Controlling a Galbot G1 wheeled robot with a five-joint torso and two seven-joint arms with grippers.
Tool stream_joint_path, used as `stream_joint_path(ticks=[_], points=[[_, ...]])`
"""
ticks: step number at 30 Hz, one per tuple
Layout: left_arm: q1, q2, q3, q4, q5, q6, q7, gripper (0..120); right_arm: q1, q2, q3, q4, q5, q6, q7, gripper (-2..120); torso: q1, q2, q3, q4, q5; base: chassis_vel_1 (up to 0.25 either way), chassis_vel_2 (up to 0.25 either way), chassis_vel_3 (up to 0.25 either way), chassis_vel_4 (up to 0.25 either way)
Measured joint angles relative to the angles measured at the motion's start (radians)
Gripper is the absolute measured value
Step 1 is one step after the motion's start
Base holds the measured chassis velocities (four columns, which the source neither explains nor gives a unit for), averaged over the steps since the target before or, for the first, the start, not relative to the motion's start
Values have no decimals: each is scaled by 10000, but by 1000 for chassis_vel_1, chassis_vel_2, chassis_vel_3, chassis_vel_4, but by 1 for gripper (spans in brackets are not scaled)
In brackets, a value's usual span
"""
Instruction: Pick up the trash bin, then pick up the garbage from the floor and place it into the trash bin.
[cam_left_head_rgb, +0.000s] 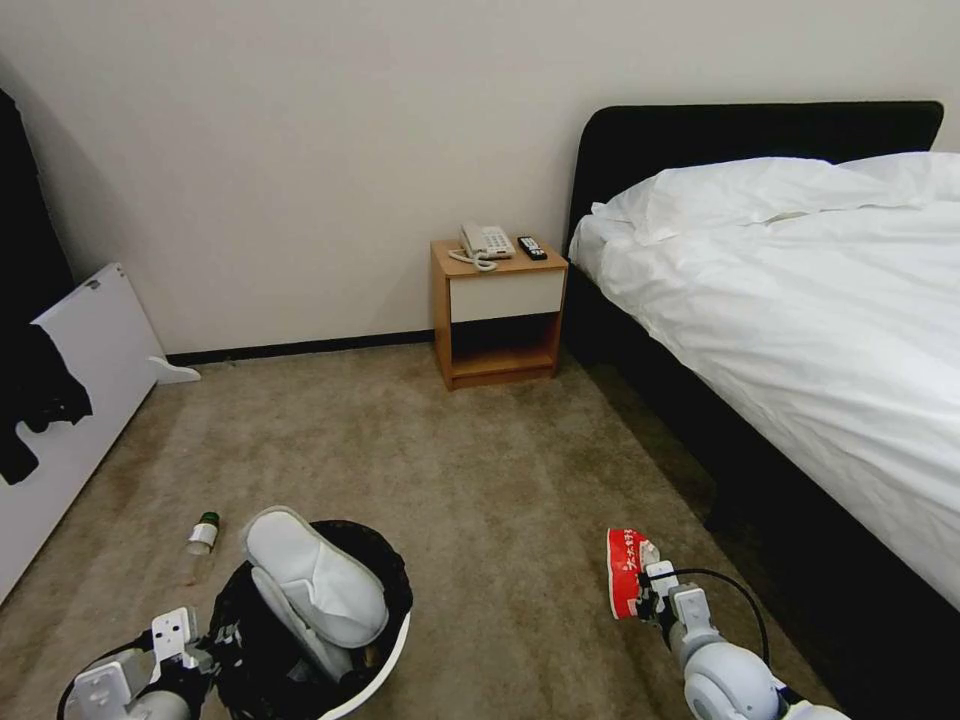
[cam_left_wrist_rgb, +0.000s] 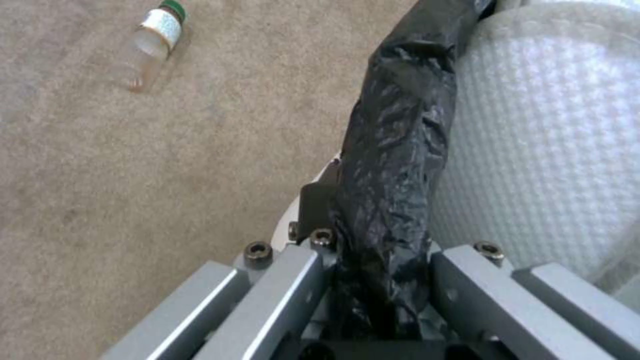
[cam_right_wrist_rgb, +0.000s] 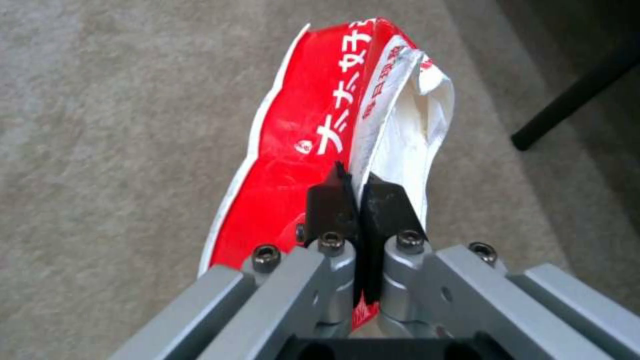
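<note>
The trash bin (cam_left_head_rgb: 392, 652), white with a crinkled black bag, hangs tilted at the lower left of the head view. My left gripper (cam_left_head_rgb: 212, 645) is shut on its bag-covered rim (cam_left_wrist_rgb: 400, 130), one finger (cam_left_wrist_rgb: 315, 202) outside the wall. White slippers (cam_left_head_rgb: 318, 578) stick out of the bin, and one (cam_left_wrist_rgb: 533, 150) lies close inside the rim. My right gripper (cam_left_head_rgb: 652, 592) is shut on a red snack packet (cam_left_head_rgb: 624, 572), held above the carpet at lower right; its fingertips (cam_right_wrist_rgb: 360, 195) pinch the packet (cam_right_wrist_rgb: 293, 150) edge. A green-capped small bottle (cam_left_head_rgb: 203, 534) (cam_left_wrist_rgb: 155, 37) lies on the carpet left of the bin.
A bed (cam_left_head_rgb: 800, 300) with a black frame fills the right side. A wooden nightstand (cam_left_head_rgb: 497, 310) with a phone stands against the far wall. A white board (cam_left_head_rgb: 90, 380) with black cloth (cam_left_head_rgb: 35, 395) leans at left. Open carpet (cam_left_head_rgb: 480, 470) lies between.
</note>
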Motion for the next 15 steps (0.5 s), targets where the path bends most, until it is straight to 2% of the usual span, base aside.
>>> stream_joint_path(ticks=[11, 15], points=[[106, 64, 102, 118, 93, 23, -21, 2, -497, -313, 877, 328, 11, 291, -44, 0, 0, 0, 0, -1, 0, 0, 0, 0, 0], [189, 83, 126, -35, 117, 24, -21, 2, -503, -360, 1056, 905, 174, 300, 35, 0, 0, 0, 0, -1, 2, 0, 0, 0, 0]])
